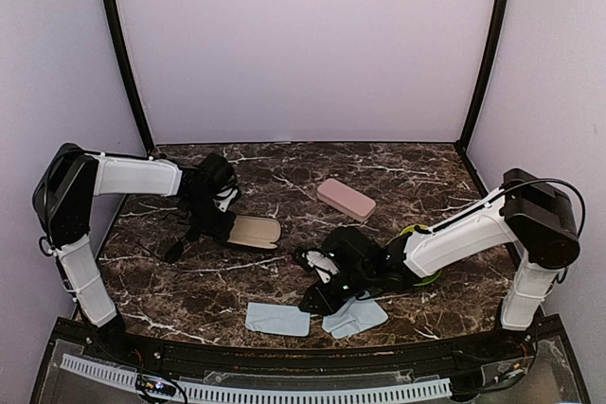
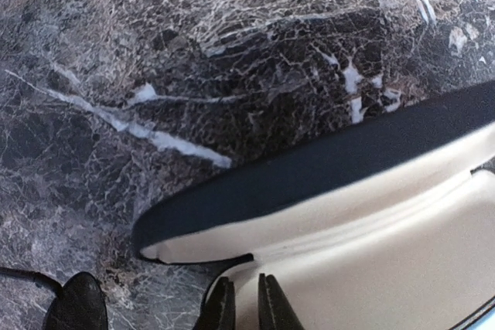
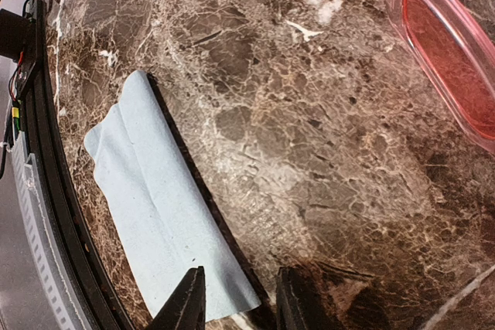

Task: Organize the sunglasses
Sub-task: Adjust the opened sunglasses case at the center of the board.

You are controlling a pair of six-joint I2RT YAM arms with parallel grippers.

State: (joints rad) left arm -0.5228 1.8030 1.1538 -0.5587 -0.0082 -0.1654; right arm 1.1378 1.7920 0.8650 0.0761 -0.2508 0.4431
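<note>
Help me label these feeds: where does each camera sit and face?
Top external: above and behind the bases, looking down on the marble table; left arm and right arm show.
Left wrist: close above the open case, aimed into it; left gripper fingertips show.
Right wrist: low over the table, facing a blue cloth and the red-pink box; right gripper open.
Shared: top and left wrist show the open case.

White veins cross the brown marble table (image 3: 309,137); cloth (image 3: 162,214) light blue, box (image 3: 447,58) translucent red-pink, case (image 2: 371,268) black, lined cream.
</note>
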